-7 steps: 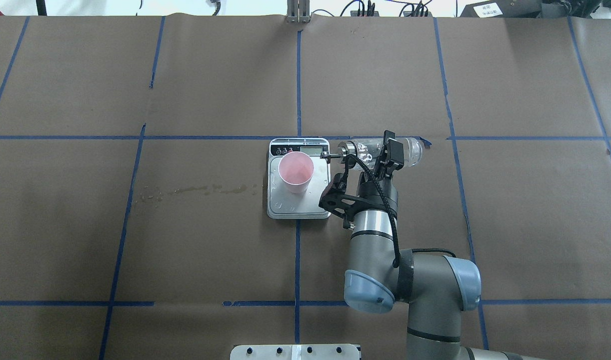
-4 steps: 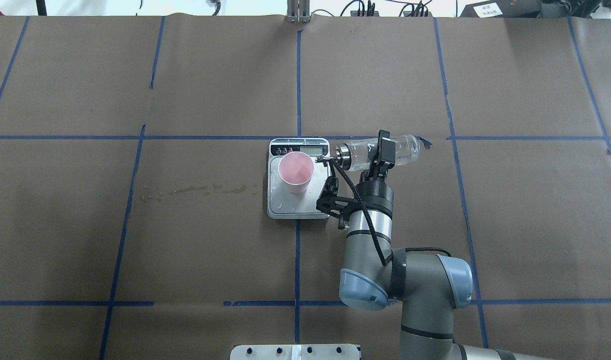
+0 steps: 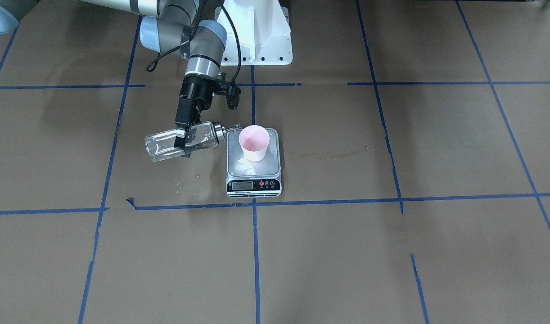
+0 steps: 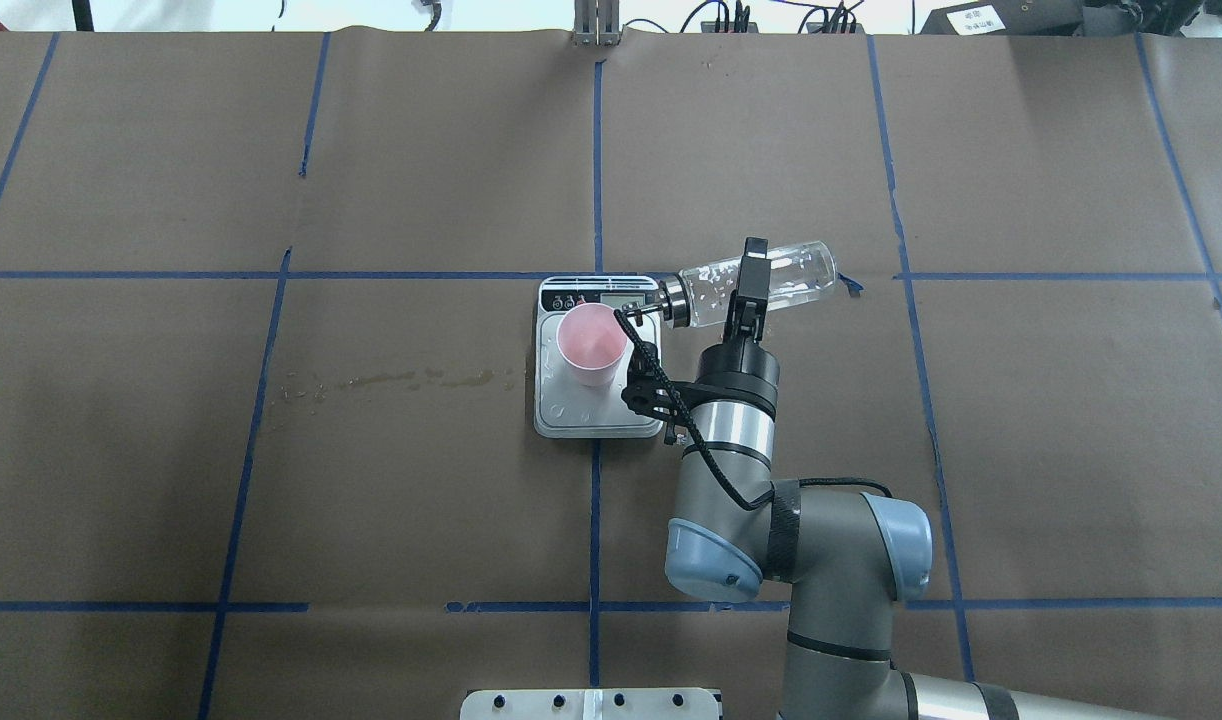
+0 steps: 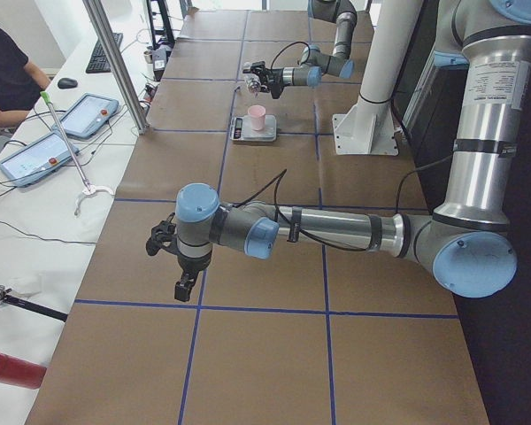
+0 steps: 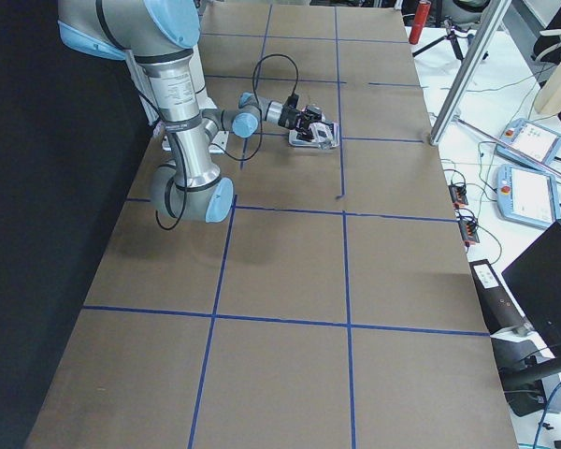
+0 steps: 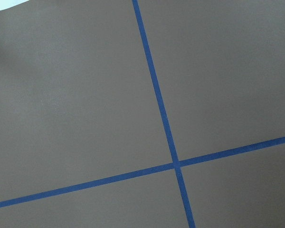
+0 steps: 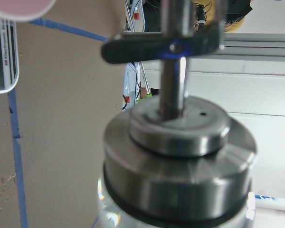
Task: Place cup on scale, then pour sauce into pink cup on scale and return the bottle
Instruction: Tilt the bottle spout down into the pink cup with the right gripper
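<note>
The pink cup (image 4: 591, 345) stands upright on the scale (image 4: 599, 420), near its display end. My right gripper (image 4: 746, 285) is shut on the clear glass bottle (image 4: 791, 272) and holds it nearly level above the table, to the right of the scale. Its metal cap and thin spout point at the cup, with the spout tip at the cup's rim. Clear sauce with bubbles shows inside the bottle (image 3: 162, 146). The right wrist view shows the cap (image 8: 180, 147) close up. My left gripper (image 5: 184, 288) hangs far off over bare table; I cannot tell whether it is open or shut.
A wet streak (image 4: 391, 380) lies on the brown paper left of the scale. Droplets (image 3: 187, 182) dot the paper beside the scale. The white robot base (image 3: 257, 40) stands on the near side of it. Blue tape lines cross the table. Tablets (image 5: 62, 133) lie on a side desk.
My right arm has shifted left with the bottle. The spout has moved from beside the scale's edge to the cup's rim, and the bottle's base has swung away from me.
</note>
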Robot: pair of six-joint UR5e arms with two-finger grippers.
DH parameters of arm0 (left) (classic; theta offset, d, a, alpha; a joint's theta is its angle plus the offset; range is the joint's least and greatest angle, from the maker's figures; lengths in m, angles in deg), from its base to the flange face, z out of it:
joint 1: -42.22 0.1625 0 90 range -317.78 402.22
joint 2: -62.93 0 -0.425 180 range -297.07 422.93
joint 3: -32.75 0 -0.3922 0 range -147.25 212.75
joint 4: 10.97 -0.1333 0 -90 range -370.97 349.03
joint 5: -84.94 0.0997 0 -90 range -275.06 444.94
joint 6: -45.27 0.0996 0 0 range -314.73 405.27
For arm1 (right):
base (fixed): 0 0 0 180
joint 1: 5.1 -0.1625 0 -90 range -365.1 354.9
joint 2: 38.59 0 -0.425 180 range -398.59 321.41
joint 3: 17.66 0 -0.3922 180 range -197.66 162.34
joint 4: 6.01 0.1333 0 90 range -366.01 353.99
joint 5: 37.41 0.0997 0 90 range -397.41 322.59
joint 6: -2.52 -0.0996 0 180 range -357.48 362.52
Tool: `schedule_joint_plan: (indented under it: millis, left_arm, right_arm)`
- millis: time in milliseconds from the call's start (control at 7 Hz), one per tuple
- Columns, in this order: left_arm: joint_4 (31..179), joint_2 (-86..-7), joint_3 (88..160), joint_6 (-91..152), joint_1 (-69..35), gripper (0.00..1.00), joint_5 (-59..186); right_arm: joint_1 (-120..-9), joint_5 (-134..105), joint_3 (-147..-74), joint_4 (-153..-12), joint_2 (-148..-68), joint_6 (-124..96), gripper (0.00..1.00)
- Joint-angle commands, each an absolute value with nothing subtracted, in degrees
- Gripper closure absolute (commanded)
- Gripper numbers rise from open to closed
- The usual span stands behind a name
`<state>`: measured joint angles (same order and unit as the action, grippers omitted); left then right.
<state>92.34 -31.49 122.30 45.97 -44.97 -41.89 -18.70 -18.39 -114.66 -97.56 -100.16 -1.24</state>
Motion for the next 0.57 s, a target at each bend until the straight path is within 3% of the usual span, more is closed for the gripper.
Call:
schedule_joint_plan:
  millis: [0, 429]
  left_arm:
    - [92.39, -31.73, 121.61, 45.97, -44.97, 0.00, -41.89]
    - [92.39, -31.82, 121.25, 45.97, -44.88, 0.00, -41.98]
  right_arm:
    - [-19.16, -20.88, -114.25, -97.76, -99.24, 7.65, 1.00]
    - [-19.43, -23.61, -114.42, -97.76, -98.61, 17.42, 1.00]
